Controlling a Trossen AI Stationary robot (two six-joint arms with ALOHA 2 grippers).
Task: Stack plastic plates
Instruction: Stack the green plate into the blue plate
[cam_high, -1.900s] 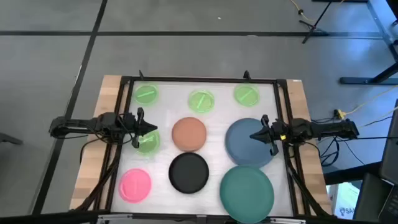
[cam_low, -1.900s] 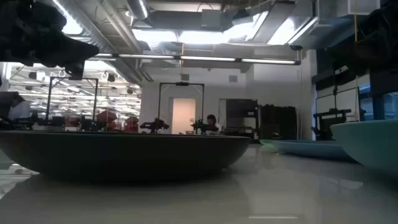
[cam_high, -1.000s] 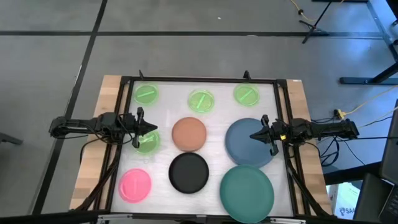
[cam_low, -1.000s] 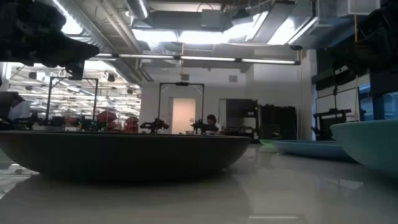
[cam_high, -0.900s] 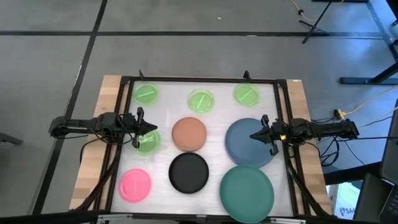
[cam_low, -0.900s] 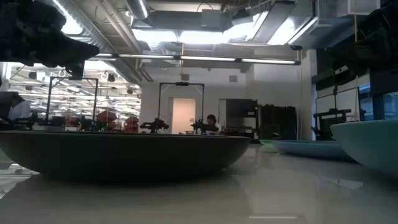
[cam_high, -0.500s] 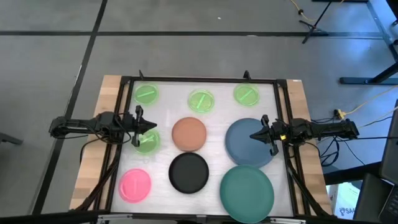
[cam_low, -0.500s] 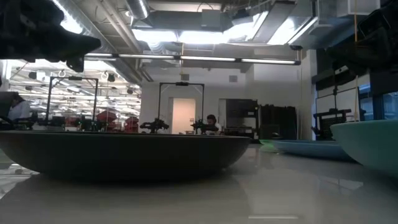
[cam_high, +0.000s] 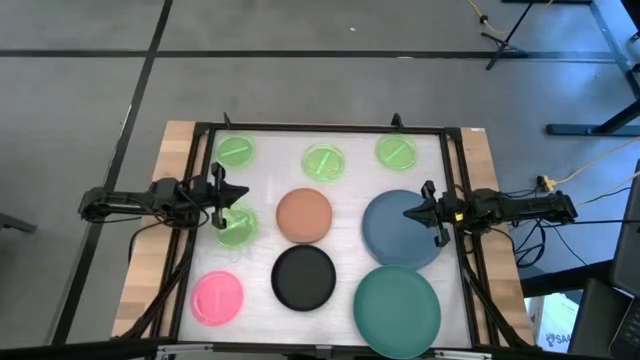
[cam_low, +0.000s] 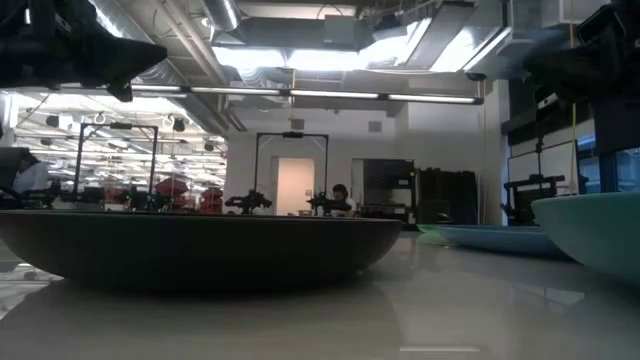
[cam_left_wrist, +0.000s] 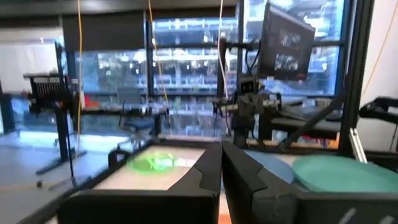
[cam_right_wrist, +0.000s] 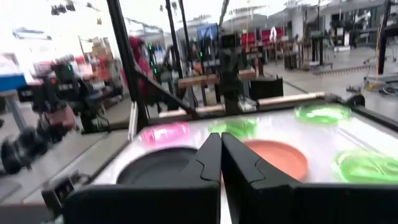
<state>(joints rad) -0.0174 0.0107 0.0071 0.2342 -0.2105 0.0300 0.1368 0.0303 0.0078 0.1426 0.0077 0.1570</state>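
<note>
Nine plates lie apart and unstacked on the white surface (cam_high: 345, 195): three small lime-green plates (cam_high: 324, 162) in a row along the far edge and a fourth lime-green plate (cam_high: 236, 226) at the left, the tan-orange plate (cam_high: 303, 214) in the middle, the slate-blue plate (cam_high: 397, 229) to its right, and the pink plate (cam_high: 218, 296), black plate (cam_high: 304, 277) and teal-green plate (cam_high: 397, 307) along the near edge. The left hand (cam_high: 219, 195) hovers with its fingers pressed together above the far rim of the fourth lime-green plate, gripping nothing. The right hand (cam_high: 429, 212), fingers likewise together and empty, hangs over the right part of the slate-blue plate.
</note>
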